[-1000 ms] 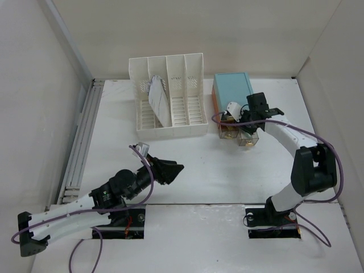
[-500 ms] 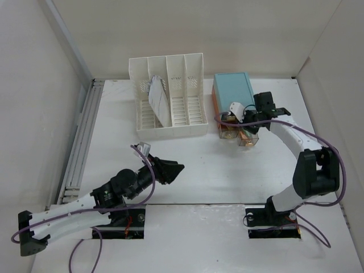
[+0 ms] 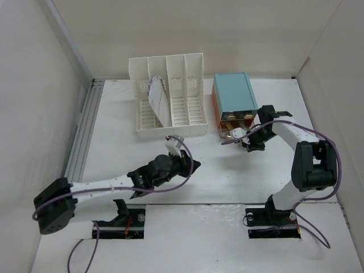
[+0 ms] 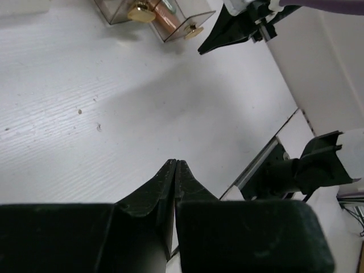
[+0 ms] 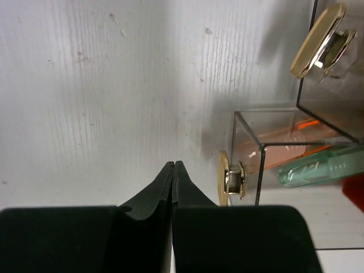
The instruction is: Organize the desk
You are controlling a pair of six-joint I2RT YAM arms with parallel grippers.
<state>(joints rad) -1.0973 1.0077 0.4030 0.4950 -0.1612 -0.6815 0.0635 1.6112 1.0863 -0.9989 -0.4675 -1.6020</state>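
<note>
The desk (image 3: 114,142) is a wide white tabletop. My left gripper (image 3: 196,166) is shut and empty, well above bare desk (image 4: 114,102) near the middle; its tips (image 4: 174,162) meet. My right gripper (image 3: 250,147) is also shut on nothing, just in front of the teal drawer box (image 3: 233,94). In the right wrist view its tips (image 5: 173,164) sit beside the gold knob (image 5: 226,182) of a clear drawer (image 5: 273,142), apart from it. A second knob (image 5: 318,40) shows above. The left wrist view shows the right gripper (image 4: 200,52) near the drawers' knobs (image 4: 139,10).
A white slotted file rack (image 3: 170,114) with a sheet of paper (image 3: 157,99) stands at the back left. A grey rail (image 3: 82,136) runs along the left edge. Walls close both sides. A green pen-like item (image 5: 324,168) lies inside the clear drawer.
My left arm reached forward and right toward the middle, and its gripper closed. My right gripper closed and drew back from the drawer fronts toward the near side.
</note>
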